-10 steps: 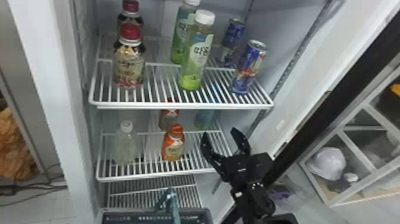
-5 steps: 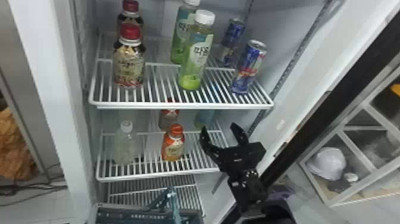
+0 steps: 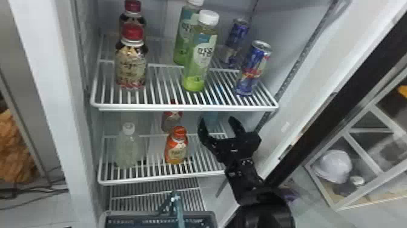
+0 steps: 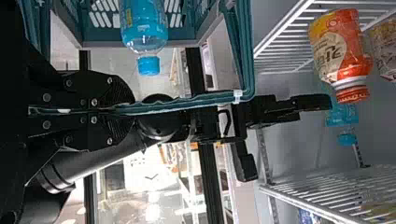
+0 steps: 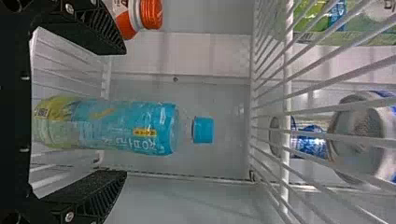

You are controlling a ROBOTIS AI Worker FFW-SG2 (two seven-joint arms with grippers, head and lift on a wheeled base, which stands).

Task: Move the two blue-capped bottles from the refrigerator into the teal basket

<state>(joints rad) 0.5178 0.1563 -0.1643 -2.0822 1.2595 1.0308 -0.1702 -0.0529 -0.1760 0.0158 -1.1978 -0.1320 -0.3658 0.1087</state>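
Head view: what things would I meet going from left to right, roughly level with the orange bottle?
Crumpled orange-brown material, white fridge frame, white-capped clear bottle, orange bottle, robot's right claw, black diagonal bar, white helmet.

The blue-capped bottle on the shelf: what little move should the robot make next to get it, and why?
Probably ease the right gripper a little deeper before closing. Its fingers are open and the blue-capped bottle lines up with the gap between them, but in the head view it seems to stand farther back.
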